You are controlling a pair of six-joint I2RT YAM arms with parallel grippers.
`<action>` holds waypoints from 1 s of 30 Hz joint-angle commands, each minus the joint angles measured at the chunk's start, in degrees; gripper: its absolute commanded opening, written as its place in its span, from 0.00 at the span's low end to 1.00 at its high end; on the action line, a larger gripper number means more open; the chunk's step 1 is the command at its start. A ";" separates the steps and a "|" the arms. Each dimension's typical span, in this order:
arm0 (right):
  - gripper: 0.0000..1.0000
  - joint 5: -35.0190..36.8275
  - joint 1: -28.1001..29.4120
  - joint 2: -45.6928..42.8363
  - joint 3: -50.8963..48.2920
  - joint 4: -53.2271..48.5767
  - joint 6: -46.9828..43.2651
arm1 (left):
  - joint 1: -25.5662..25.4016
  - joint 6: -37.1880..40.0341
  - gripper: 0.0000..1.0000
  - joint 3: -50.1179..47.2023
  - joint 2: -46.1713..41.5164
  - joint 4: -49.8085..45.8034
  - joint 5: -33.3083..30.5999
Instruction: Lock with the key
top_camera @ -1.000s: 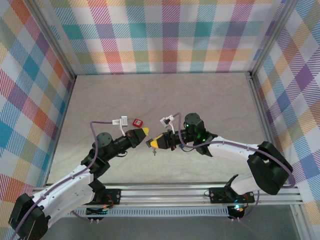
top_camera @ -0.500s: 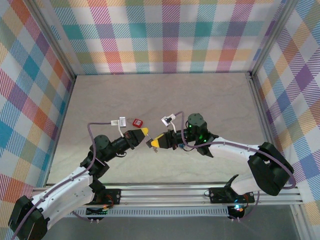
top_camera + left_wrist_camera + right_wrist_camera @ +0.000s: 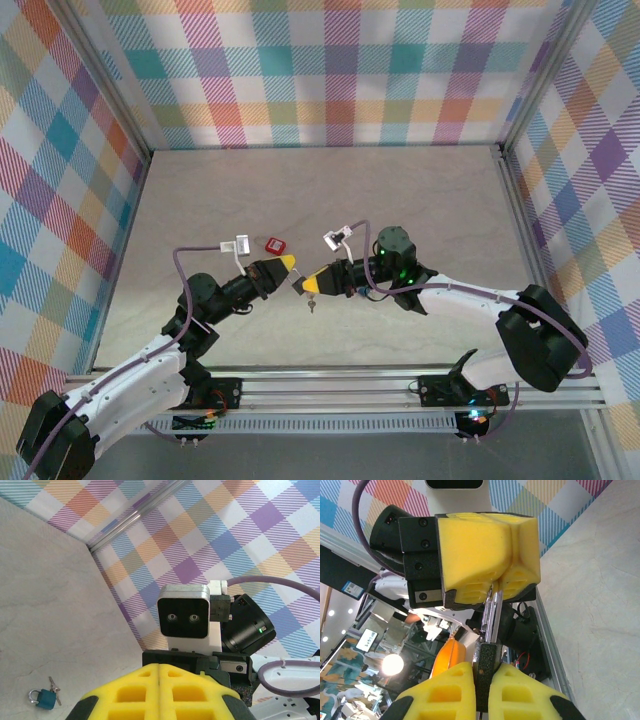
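Both jaws closed: right gripper (image 3: pixel 481 680) on a black padlock (image 3: pixel 486 656), left gripper (image 3: pixel 496 586) on the silver metal (image 3: pixel 493 614) above it; the key (image 3: pixel 310 304), seemingly dangling below, is light, stiff, slippery; pinch its bow.

Black padlock (image 3: pixel 484 666) is mostly buried between the right jaws, and the top of its shackle (image 3: pixel 493 611) vanishes into the left jaws. From the top camera the key (image 3: pixel 310 305) is just a speck under the right jaws, so I can't tell if it's in a keyhole. Red padlock (image 3: pixel 274 244) is too tiny for detail. In the left wrist view, the left jaws get cut off at the bottom edge.
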 commanded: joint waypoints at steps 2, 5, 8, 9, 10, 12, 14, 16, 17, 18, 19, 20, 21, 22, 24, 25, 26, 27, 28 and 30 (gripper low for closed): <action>0.00 -6.95 -0.17 -0.07 1.21 13.84 2.77 | 1.71 0.78 0.00 -2.33 0.71 -2.51 -6.99; 0.00 -6.45 -0.11 0.79 1.89 13.94 3.39 | 1.71 0.42 0.00 -2.77 0.87 -1.81 -6.73; 0.00 -5.51 -0.15 0.98 2.18 13.62 3.23 | 1.71 0.33 0.00 -3.08 1.05 -1.44 -6.47; 0.00 -5.30 -0.11 1.14 2.34 13.80 3.41 | 1.72 0.26 0.00 -3.30 1.07 -1.19 -6.45; 0.00 -5.36 -0.15 1.24 2.52 14.09 3.75 | 1.71 0.24 0.00 -3.47 1.12 -0.98 -6.38; 0.00 -5.51 -0.13 1.57 2.89 15.12 4.53 | 1.71 0.15 0.00 -3.69 1.31 -0.62 -6.29; 0.00 -5.70 -0.13 1.83 3.34 15.73 5.15 | 1.71 -0.07 0.00 -4.02 1.48 -0.06 -6.16; 0.00 -5.84 -0.18 2.34 3.76 16.51 5.66 | 1.72 -0.42 0.00 -4.35 1.75 0.67 -5.98; 0.00 -5.80 -0.13 2.67 3.89 17.12 6.13 | 1.71 -0.62 0.00 -4.41 1.92 1.01 -5.87; 0.00 -5.81 -0.13 3.05 4.05 17.80 6.48 | 1.62 -0.88 0.00 -4.59 2.10 1.43 -5.72; 0.00 -5.57 -0.13 3.32 4.24 18.06 6.71 | 1.67 -1.07 0.00 -4.68 2.28 1.86 -5.59; 0.00 -5.37 -0.13 3.39 4.44 18.06 6.66 | 1.58 -1.17 0.00 -4.85 2.45 2.16 -5.51; 0.00 -5.23 -0.13 3.60 4.62 17.99 6.59 | 1.54 -1.33 0.00 -4.94 2.64 2.36 -5.42; 0.00 -4.84 -0.13 3.62 4.84 17.78 6.34 | 1.53 -1.50 0.00 -5.03 2.74 2.61 -5.32; 0.00 -4.09 -0.13 3.46 5.15 16.90 5.43 | 1.37 -1.78 0.00 -5.32 2.85 3.14 -5.15; 0.00 -3.48 -0.13 3.21 5.44 15.93 4.65 | 1.36 -1.87 0.00 -5.35 2.98 3.21 -5.07; 0.00 -3.21 -0.18 2.97 5.79 14.77 3.90 | 1.28 -1.87 0.00 -5.39 3.05 3.33 -4.96; 0.00 -2.63 -0.13 2.75 6.19 13.50 3.17 | 1.19 -1.87 0.00 -5.36 3.09 3.42 -4.85; 0.00 -1.84 -0.13 2.44 6.45 11.78 2.31 | 1.14 -1.87 0.00 -5.49 3.09 3.40 -4.80; 0.00 -0.68 -0.13 2.12 6.95 9.54 0.64 | 1.01 -1.94 0.00 -5.54 3.15 3.50 -4.71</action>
